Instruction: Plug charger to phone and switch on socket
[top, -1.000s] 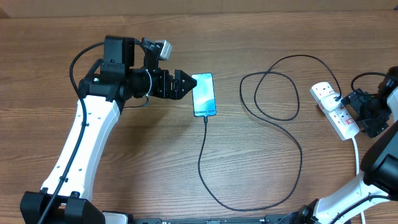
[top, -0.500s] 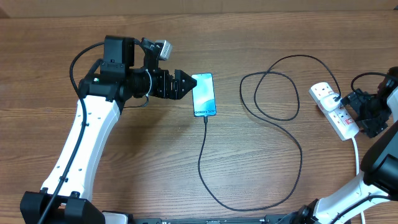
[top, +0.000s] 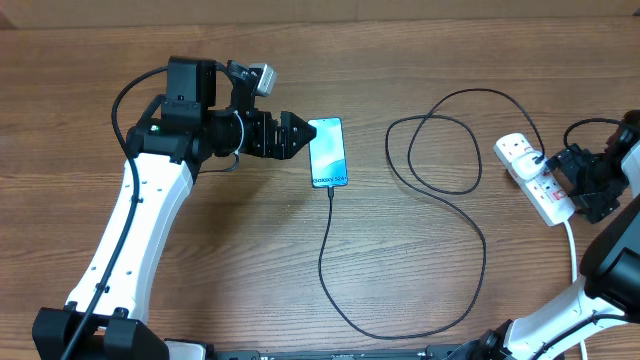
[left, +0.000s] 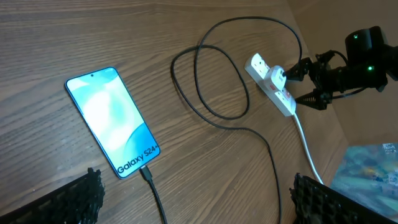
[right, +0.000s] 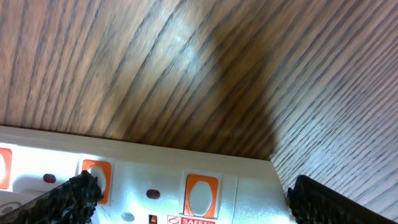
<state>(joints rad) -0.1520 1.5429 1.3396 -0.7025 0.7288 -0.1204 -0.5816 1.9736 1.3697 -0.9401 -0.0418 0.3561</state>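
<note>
On your left, the left pincer (top: 297, 134) stands released, jaws spread and holding nothing, its tips high above the table by the phone (top: 328, 152). The phone lies flat on the surface (top: 480, 60), midway across, with its screen lit blue. The small black connector of the charger (top: 325, 250) looks seated in the phone's lower end — so I judge the plugging step done. From there the cable runs toward the near edge, curls round and loops up to the socket (top: 535, 178) at the far right, where its white plug sits in the strip. The right pincer (left: 303, 84) hovers at the socket with jaws apart, grasping nothing. Its wrist camera looks closely at the orange-red switches (right: 200, 194). You cannot tell from here whether any is pressed on — I'd take that as the step left.

Count one phone, one charger, one socket with its thick white cord (top: 572, 240), and two pincers. On the strip, one switch shows whole, a second is partly hidden by the pincer, and a third is cut by the frame edge.
</note>
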